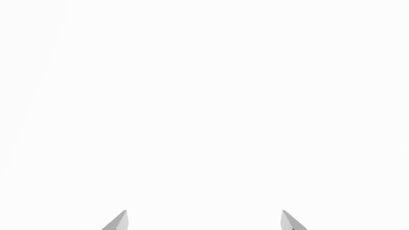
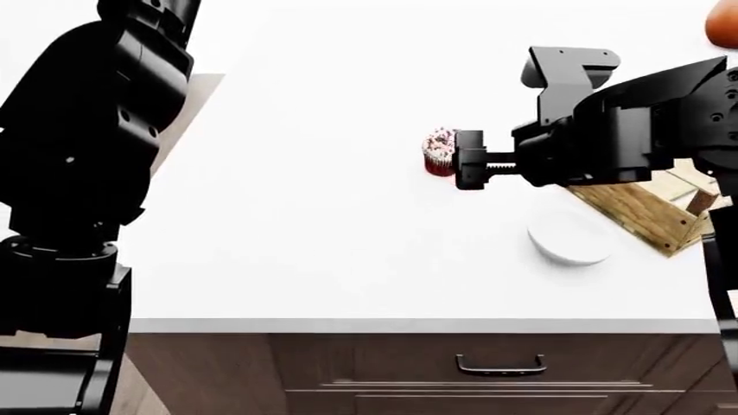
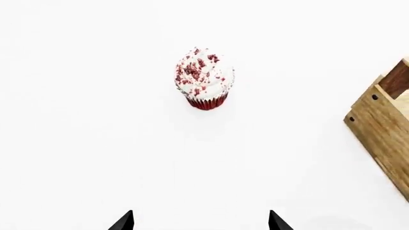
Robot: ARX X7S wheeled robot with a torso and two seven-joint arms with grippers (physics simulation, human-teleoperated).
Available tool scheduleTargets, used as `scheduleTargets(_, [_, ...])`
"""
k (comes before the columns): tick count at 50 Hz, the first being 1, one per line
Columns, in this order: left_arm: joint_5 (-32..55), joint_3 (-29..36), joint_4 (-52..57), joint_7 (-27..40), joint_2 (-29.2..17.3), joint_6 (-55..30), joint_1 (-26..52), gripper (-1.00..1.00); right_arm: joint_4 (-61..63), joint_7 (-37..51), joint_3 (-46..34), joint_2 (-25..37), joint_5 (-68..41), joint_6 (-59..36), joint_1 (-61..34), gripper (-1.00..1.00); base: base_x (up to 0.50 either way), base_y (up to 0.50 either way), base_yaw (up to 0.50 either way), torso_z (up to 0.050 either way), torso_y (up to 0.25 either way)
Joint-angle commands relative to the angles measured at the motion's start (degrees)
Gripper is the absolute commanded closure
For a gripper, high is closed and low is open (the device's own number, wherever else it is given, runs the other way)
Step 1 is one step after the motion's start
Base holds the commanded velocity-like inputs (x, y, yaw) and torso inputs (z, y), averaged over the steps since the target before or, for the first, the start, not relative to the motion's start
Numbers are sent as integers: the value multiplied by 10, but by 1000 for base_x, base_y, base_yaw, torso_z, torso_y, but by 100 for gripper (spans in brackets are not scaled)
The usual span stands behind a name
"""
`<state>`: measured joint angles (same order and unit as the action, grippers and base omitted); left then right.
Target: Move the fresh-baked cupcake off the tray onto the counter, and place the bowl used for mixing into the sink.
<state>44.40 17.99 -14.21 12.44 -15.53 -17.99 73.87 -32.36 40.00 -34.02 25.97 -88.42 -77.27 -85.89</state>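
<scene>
A cupcake [image 2: 440, 152] stands upright on the white table [image 2: 323, 251] at centre frame, clear of the wooden tray [image 2: 641, 212] at right, so that step looks done. The white bowl [image 2: 569, 239] sits lower right beside the tray, not yet moved; no sink is visible. The right gripper [image 3: 200, 221] hangs open and empty near the cupcake; the left gripper [image 1: 204, 220] is also open, holding nothing.

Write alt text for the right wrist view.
A cupcake with white frosting, red sprinkles and a dark red wrapper stands upright on the white counter, free of the open right tool whose two dark fingertips frame it. A corner of the wooden tray shows at one edge.
</scene>
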Motion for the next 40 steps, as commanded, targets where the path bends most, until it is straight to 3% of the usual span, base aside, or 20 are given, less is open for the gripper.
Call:
scheduleTargets(1, [4,-1,3,1,-1,1,-3,-100,-2,85,17,13,-36,-11,14,-100,0,0,0,0,0])
scheduleTargets(12, [-3,2,-26,-11,13,24,-1,-100,7,174,28,23,-97,-34,29,-100,0,0,0,0,0])
scheduleTargets(20, [5,-2,-8,-3,4,16,-6,-100,-5,113,-4,9,-47,-24,10,-100,0,0,0,0,0])
scheduleTargets(30, [6,-1,-8,-2,4,16,-6,-100,-6,110,-8,10,-48,-21,9,-100,0,0,0,0,0])
scheduleTargets(40, [13,-4,8,4,-5,9,-8,-100,-2,175,-55,-12,-31,-65,-36,-100,0,0,0,0,0])
